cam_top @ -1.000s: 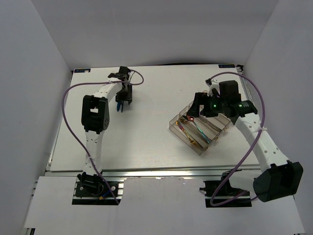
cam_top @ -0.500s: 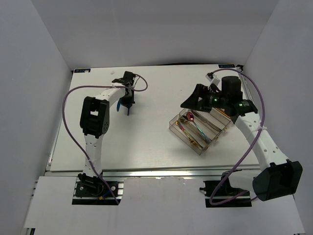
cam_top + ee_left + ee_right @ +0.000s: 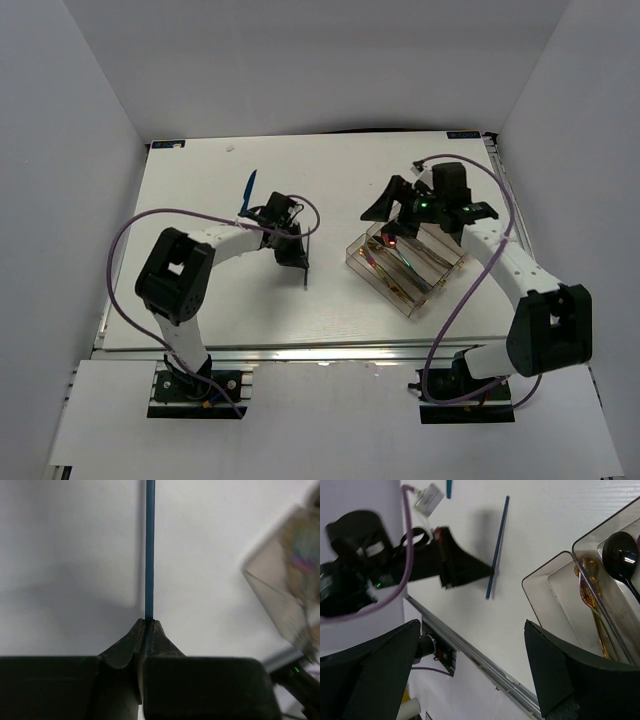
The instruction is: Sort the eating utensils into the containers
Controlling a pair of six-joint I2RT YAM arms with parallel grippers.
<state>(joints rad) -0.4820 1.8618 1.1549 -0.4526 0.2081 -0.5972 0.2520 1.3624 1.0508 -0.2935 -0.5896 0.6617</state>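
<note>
My left gripper (image 3: 301, 256) is shut on a thin blue stick (image 3: 306, 278) near the middle of the table, left of the tray. In the left wrist view the stick (image 3: 149, 550) runs straight out from between the closed fingertips (image 3: 158, 635). The clear smoky tray (image 3: 352, 251) lies at the right with gold and iridescent utensils (image 3: 400, 272) in its compartments. My right gripper (image 3: 393, 212) hangs open over the tray's far-left corner, holding nothing. In its own view the gripper (image 3: 470, 672) looks down on the blue stick (image 3: 499, 542), a black spoon (image 3: 620, 555) and gold pieces (image 3: 592, 605).
A second blue piece (image 3: 249, 187) lies on the table behind the left gripper, also seen as a blue piece (image 3: 449, 487) at the top of the right wrist view. The table's near edge has a metal rail (image 3: 485, 655). White walls enclose the table on three sides.
The left gripper shut on the blue stick and carried it from the far left toward the middle, nearer the tray. The right gripper drew back a little toward the tray's far-left corner, still open.
</note>
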